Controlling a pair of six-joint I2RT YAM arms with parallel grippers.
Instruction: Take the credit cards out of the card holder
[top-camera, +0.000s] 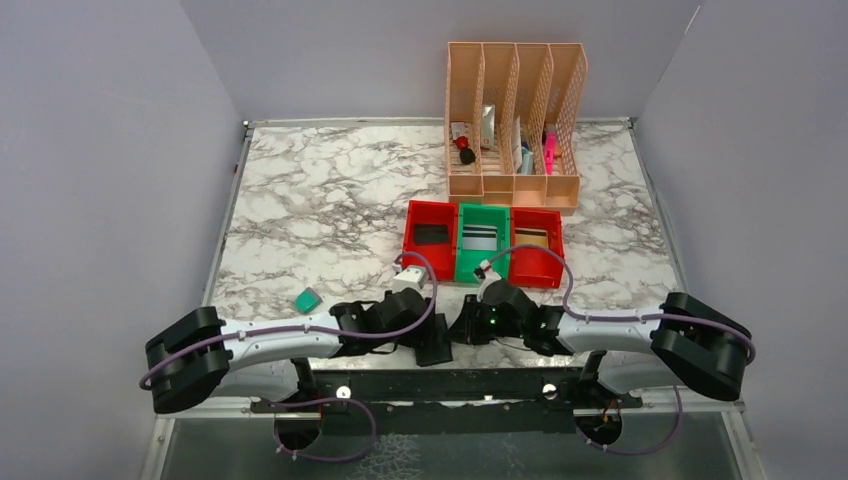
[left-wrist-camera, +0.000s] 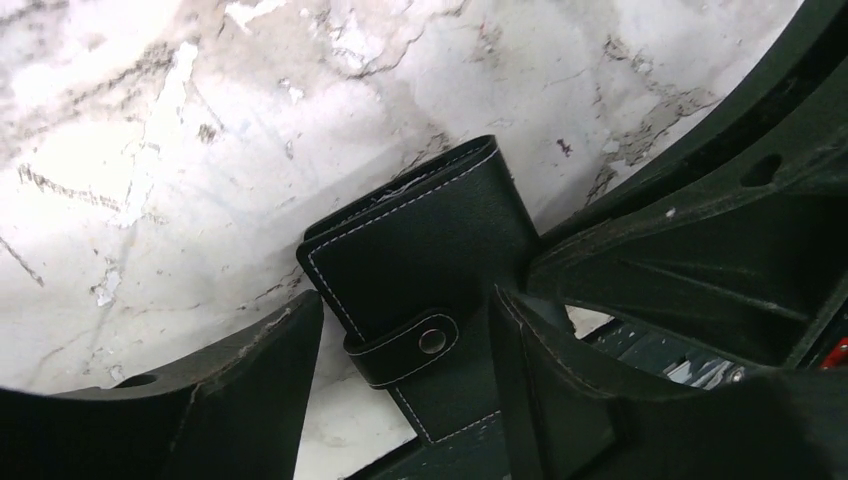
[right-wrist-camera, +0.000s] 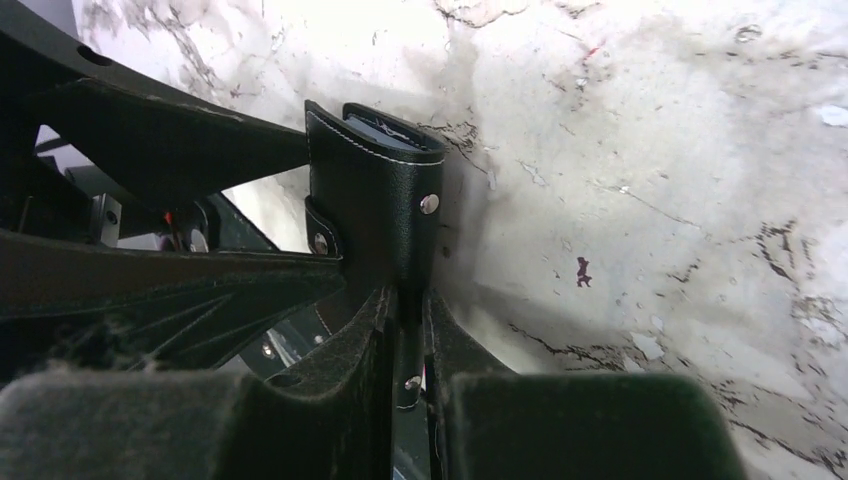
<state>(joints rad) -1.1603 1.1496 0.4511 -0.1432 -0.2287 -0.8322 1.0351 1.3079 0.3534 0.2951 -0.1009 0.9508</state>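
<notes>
The card holder (left-wrist-camera: 420, 240), a black wallet with white stitching, is folded shut at the table's near edge between both arms (top-camera: 434, 346). Its strap tab (left-wrist-camera: 405, 350) lies across the cover with a metal snap. My left gripper (left-wrist-camera: 405, 300) is open, with a finger on each side of the wallet. My right gripper (right-wrist-camera: 408, 300) is shut on a thin lower edge of the card holder (right-wrist-camera: 375, 190), which stands on edge in that view. A blue-grey inside edge (right-wrist-camera: 375, 118) shows at its top. I see no credit cards sticking out of it.
Three small bins stand mid-table: a red bin (top-camera: 430, 239), a green bin (top-camera: 481, 243) and a red bin (top-camera: 535, 247), each with a flat card-like item inside. A peach file organiser (top-camera: 513, 125) stands behind them. A small green object (top-camera: 307, 299) lies at the left.
</notes>
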